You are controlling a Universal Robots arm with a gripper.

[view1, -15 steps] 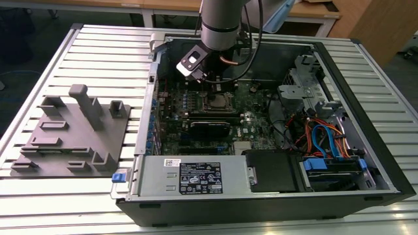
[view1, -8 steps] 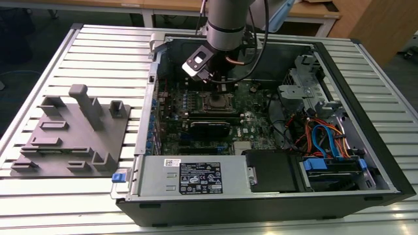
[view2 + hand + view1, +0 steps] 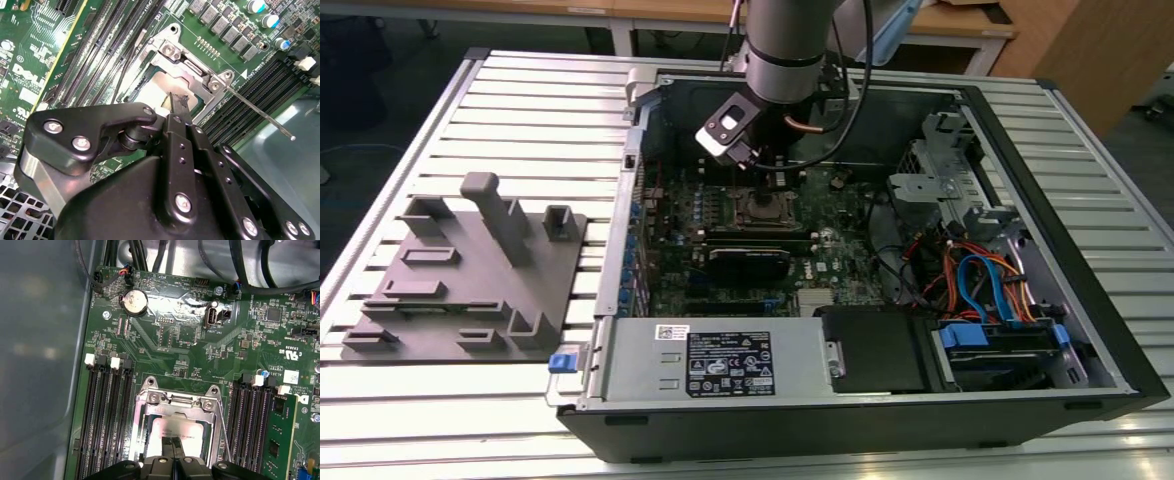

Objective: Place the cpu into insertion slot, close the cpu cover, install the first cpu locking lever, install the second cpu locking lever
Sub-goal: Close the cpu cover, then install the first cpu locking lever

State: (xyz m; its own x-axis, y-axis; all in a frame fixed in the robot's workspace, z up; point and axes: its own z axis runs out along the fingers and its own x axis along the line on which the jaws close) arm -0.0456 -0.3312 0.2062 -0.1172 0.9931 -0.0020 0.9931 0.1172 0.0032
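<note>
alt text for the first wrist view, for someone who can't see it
The gripper, its fingers together, hangs over the silver-topped cpu, which lies inside the square cut-out of the silvery cpu cover. Black memory slots flank it on a green motherboard, with a round coin battery farther off.

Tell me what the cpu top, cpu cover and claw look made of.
The cpu: pale dull metal, matte, with soft glare. The cpu cover: bright silvery plate, probably steel, with sharp highlights. The claw: matte black, either coated metal or plastic, with bolted links.
</note>
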